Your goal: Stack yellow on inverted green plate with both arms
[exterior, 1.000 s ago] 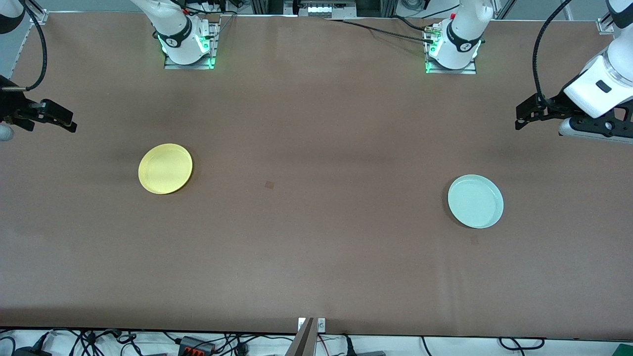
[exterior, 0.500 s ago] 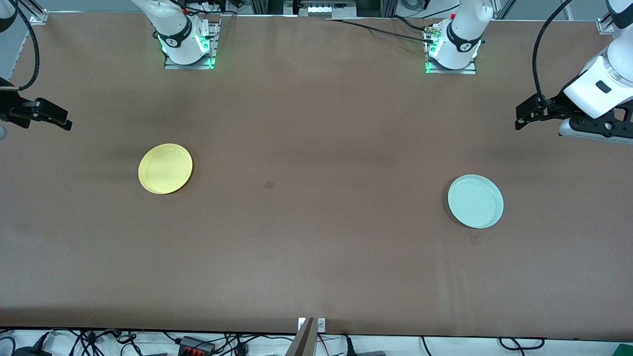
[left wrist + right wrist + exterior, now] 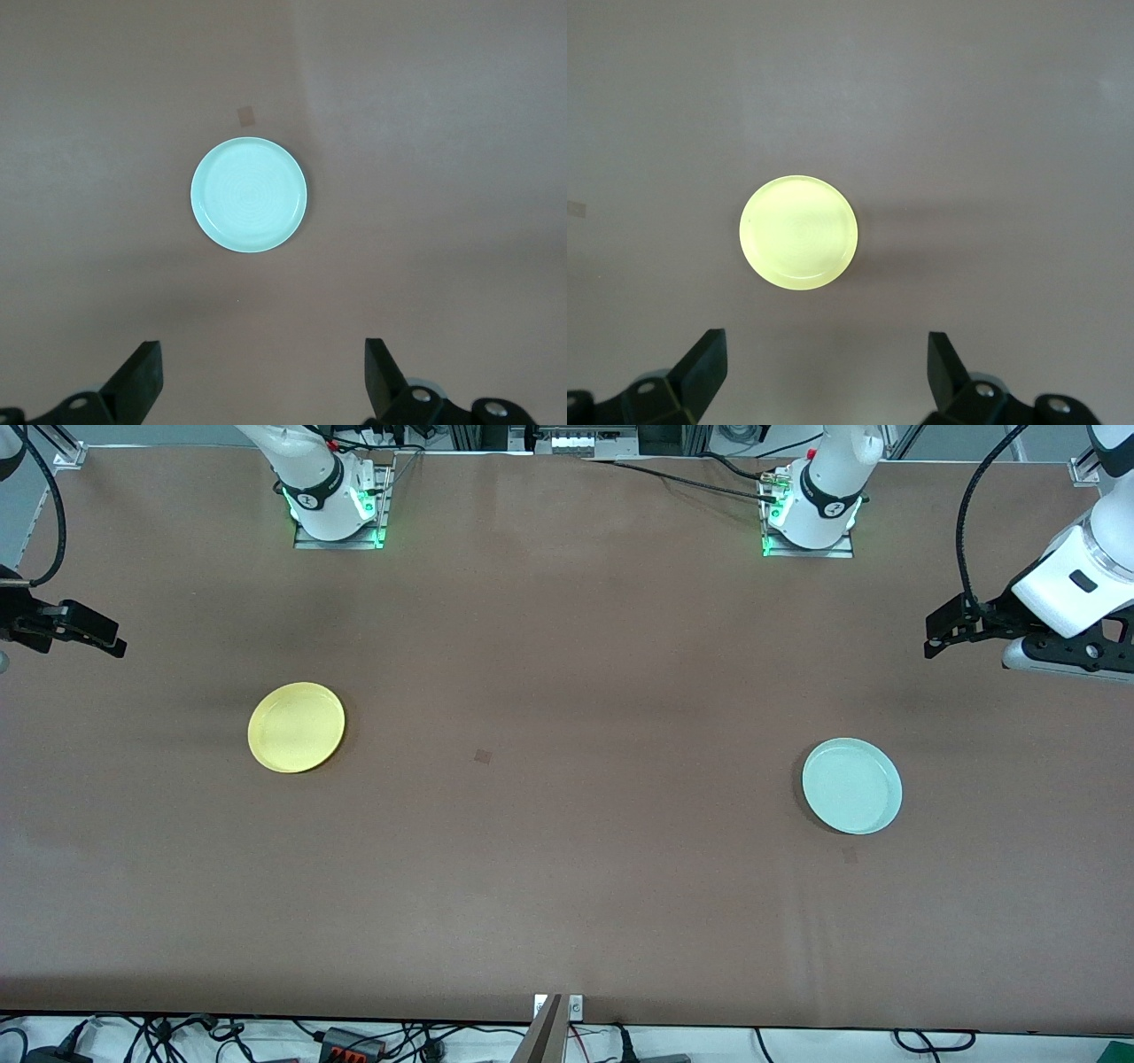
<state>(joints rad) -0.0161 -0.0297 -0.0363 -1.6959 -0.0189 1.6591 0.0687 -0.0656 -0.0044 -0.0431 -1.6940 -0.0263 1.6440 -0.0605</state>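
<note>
On the brown table (image 3: 567, 886) two plates lie well apart, both rim-up. Yellow plate (image 3: 296, 727) sits toward the right arm's end; seen from the table centre in the front view it is at about 9 o'clock. Green plate (image 3: 851, 786) sits toward the left arm's end, at about 3 o'clock from centre and slightly nearer the front camera than the yellow one. Neither plate touches anything but the tabletop.

Right gripper (image 3: 106, 642) hangs in the air over the table edge at the right arm's end, at roughly 10 o'clock from the yellow plate, clear of it. Its wrist view shows both fingers (image 3: 700, 367) spread wide with nothing between them, the yellow plate (image 3: 798, 232) in full sight below.

Left gripper (image 3: 939, 633) hangs over the table near the left arm's end, at about 1 o'clock from the green plate, clear of it. Its fingers (image 3: 142, 381) are likewise spread wide and empty; green plate (image 3: 249, 195) in sight below.

Small darker square mark (image 3: 483, 756) on the table between the plates; possibly tape, cannot confirm.
</note>
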